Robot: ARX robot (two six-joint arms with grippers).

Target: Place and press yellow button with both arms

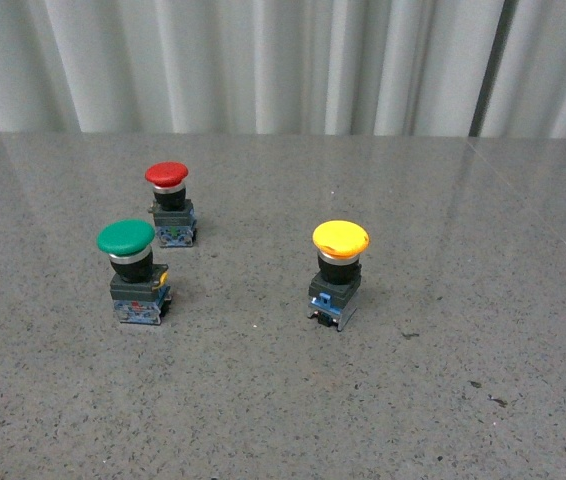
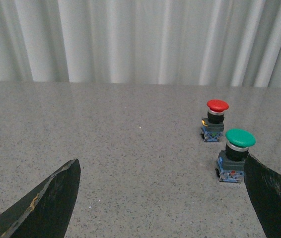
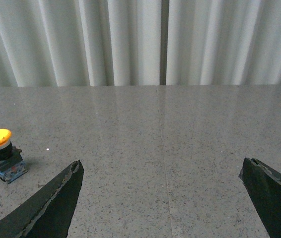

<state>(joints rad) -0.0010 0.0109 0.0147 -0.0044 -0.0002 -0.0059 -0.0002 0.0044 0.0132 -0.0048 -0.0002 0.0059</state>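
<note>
The yellow button (image 1: 340,272) is standing upright on the grey speckled table (image 1: 443,400), a little to the right of the middle in the front view, and nothing is touching it. In the right wrist view the same button (image 3: 1,154) is sitting alone on the table, off to one side of the right gripper (image 3: 163,198) and well apart from it. This gripper's jaws are standing wide open and are holding nothing.

To the left of the yellow button, well apart from it, the green button (image 1: 133,273) is standing upright. The red button (image 1: 170,203) is standing just behind the green one, nearer to the white curtain (image 1: 283,60).

The left gripper (image 2: 163,198) is hanging with its jaws wide open and empty. One finger (image 2: 274,196) is showing just beside the green button (image 2: 236,155) in that view.
</note>
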